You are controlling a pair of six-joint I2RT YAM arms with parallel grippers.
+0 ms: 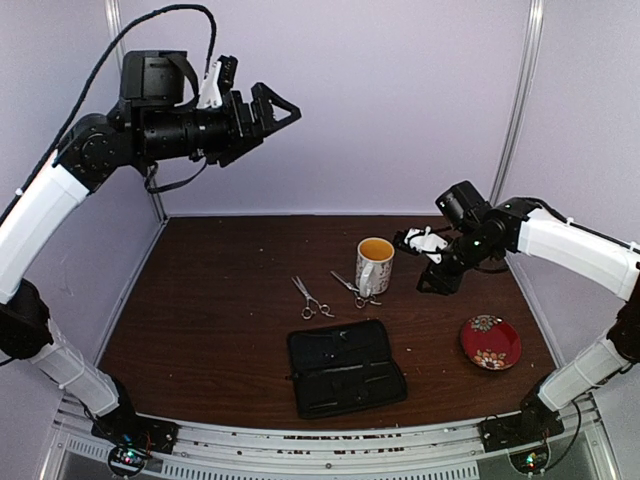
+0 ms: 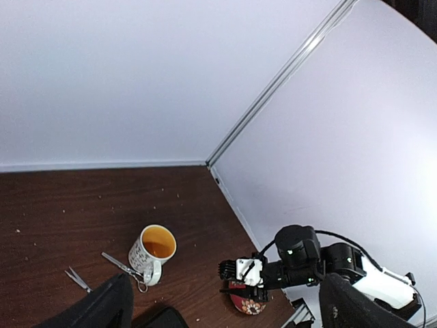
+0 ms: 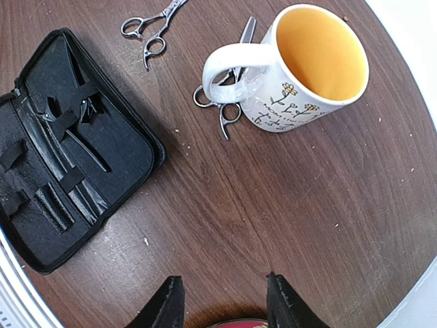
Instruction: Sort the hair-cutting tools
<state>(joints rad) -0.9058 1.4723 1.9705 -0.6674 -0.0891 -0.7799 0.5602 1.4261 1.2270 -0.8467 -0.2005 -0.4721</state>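
While left gripper [image 1: 275, 108] and right gripper [image 3: 224, 301] stand open, ring-handled steel scissors [image 3: 147, 27], glossy mug [image 3: 321, 61].

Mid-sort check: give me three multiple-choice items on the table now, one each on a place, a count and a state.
1. The mug stands: A beside one pair of scissors; B inside the black case; C at the table's near edge.
2. Silver scissors on the table: A one; B two; C four.
3. The black case is: A zipped shut; B open flat; C on edge.
Answers: A, scissors lie at its handle; B, a second pair lies left of it; B, its inner straps show.
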